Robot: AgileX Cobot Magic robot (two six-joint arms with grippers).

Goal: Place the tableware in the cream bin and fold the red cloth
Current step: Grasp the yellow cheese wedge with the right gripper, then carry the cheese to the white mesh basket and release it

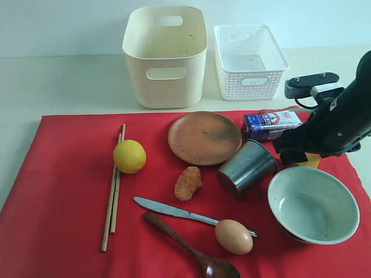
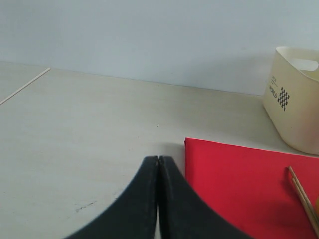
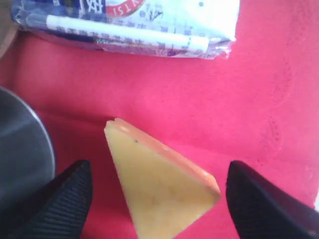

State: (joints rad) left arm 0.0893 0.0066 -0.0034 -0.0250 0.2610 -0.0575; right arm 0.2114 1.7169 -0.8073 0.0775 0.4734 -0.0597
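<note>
The red cloth lies flat and carries the brown plate, the tipped grey metal cup, the pale green bowl, the steel knife, the wooden spoon and the chopsticks. Behind it stands the cream bin. My right gripper is open, its fingers apart on either side of a yellow cheese wedge between cup and bowl. My left gripper is shut and empty over bare table beside the cloth's corner; the exterior view does not show it.
A white lattice basket stands right of the cream bin. A blue-and-white carton, a lemon, a fried nugget and an egg also rest on the cloth. The right arm reaches in from the right edge.
</note>
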